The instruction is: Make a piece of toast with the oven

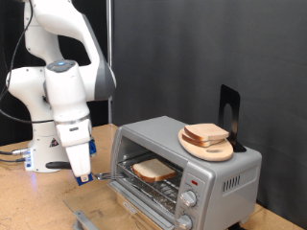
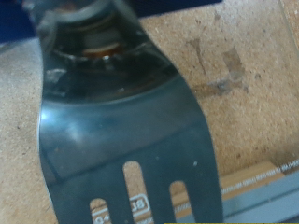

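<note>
The glass door (image 1: 101,206) of the boxy silver-grey metal toaster oven (image 1: 187,163) lies open in front, and just above it the gripper (image 1: 82,177) holds the handle of a dark slotted metal spatula (image 2: 131,140) between its fingers. Inside, on the wire rack (image 1: 158,182), lies the flat pale piece of toast with a tan crust (image 1: 153,172). Farther back, the oven's top carries a round wooden board (image 1: 207,149) with a pile of similar slices (image 1: 206,133).

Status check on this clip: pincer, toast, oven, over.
Pincer low beside the open oven, shut on a slotted spatula. Piece of toast lying on the oven's wire rack. Spare slices on a round board atop the oven.
</note>
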